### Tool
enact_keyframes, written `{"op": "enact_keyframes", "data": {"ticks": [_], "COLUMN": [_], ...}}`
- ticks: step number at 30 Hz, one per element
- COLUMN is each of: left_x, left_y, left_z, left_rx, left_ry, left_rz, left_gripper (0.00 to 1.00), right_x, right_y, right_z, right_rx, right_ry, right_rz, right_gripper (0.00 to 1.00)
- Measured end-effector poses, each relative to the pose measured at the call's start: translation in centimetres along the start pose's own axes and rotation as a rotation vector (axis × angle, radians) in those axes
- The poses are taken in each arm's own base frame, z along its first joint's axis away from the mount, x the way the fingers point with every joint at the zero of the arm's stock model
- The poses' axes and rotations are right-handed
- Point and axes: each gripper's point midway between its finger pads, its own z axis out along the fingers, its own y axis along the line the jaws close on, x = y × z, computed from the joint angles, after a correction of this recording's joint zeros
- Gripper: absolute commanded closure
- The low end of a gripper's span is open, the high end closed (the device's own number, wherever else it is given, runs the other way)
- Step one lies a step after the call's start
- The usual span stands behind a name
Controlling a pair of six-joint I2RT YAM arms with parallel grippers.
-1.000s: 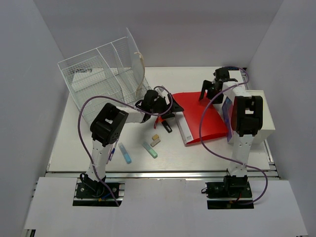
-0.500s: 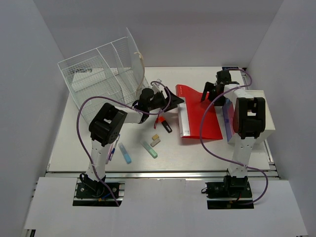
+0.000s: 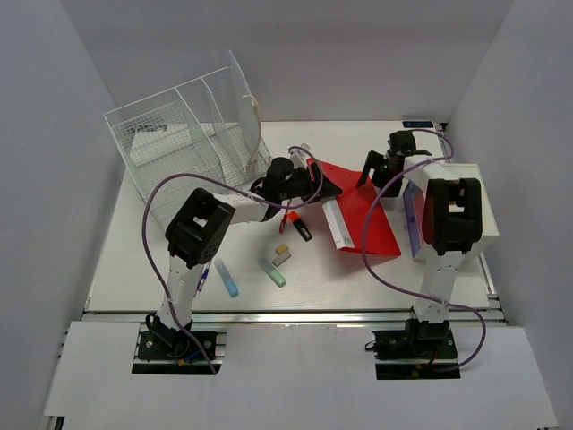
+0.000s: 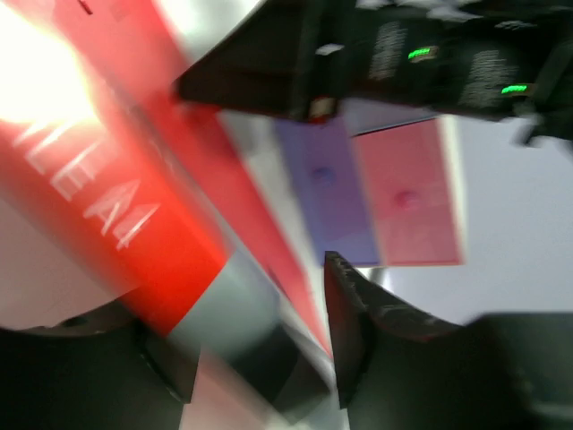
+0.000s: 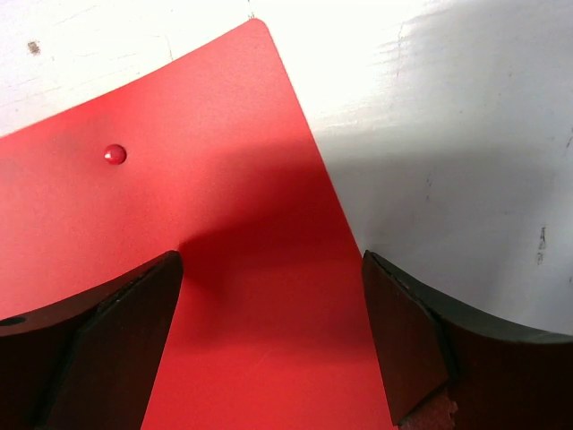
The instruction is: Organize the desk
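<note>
The desk [image 3: 134, 260] lies under both arms. The left gripper [image 3: 324, 184] has the red folder's [image 3: 363, 215] raised left edge between its fingers; clamped or not, I cannot tell. The right gripper [image 3: 374, 175] hangs wide open over the folder's far corner

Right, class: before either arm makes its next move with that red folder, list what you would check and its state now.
1. Left gripper hold on the red folder: cannot tell; its wrist view is blurred.
2. Right gripper open above the folder: ok.
3. Wire-mesh organizer upright: ok.
4. Teal highlighter clear of the folder: ok.
5. Desk tidy: not ok; blue highlighter lies loose.
</note>
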Motion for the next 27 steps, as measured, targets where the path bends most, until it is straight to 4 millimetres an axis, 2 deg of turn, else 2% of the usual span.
{"op": "enact_keyframes", "data": {"ticks": [1,3,4,7,10,11,12,15,18,21,23,27], "left_x": [0.4,1.0,1.2,1.5,1.3,1.2,1.1,0.6,-0.3,-1.3,-2.2,-4.9], "left_y": [0.6,2.0,2.6,4.0,3.8,3.6,3.3,2.3,0.6,-2.6,-5.3,-12.0], "left_z": [0.0,-0.1,-0.2,-0.8,-1.6,-1.8,-2.0,-2.6,-3.2,-4.0,-4.8,-7.4], "left_rx": [-0.028,-0.087,-0.117,-0.202,-0.239,-0.245,-0.25,-0.255,-0.244,-0.212,-0.186,-0.131], "left_ry": [0.011,0.026,0.031,0.041,0.046,0.048,0.049,0.061,0.067,0.058,0.037,-0.06], "left_rz": [0.003,0.004,0.006,0.018,0.048,0.058,0.073,0.125,0.191,0.282,0.352,0.511], "left_gripper": [0.48,0.55,0.63,0.7,0.85,0.95,1.0,1.0,1.0,1.0,1.0,1.0], "right_x": [0.1,0.2,0.3,0.8,1.8,2.2,2.7,3.1,2.2,0.3,-1.2,-3.6], "right_y": [0.0,0.0,0.0,0.0,0.2,0.4,0.5,1.3,2.6,4.4,5.3,6.3], "right_z": [0.0,-0.1,-0.2,-0.5,-0.9,-1.1,-1.3,-2.7,-5.4,-9.4,-12.7,-19.5], "right_rx": [-0.001,0.0,0.0,0.003,0.007,0.007,0.009,-0.001,-0.028,-0.059,-0.069,-0.067], "right_ry": [0.0,-0.001,0.0,0.008,0.027,0.035,0.043,0.038,-0.017,-0.125,-0.219,-0.418], "right_rz": [0.001,0.004,0.006,0.006,-0.004,-0.013,-0.023,-0.067,-0.112,-0.158,-0.178,-0.192], "right_gripper": [0.14,0.14,0.14,0.13,0.11,0.11,0.11,0.11,0.11,0.11,0.11,0.11]}}
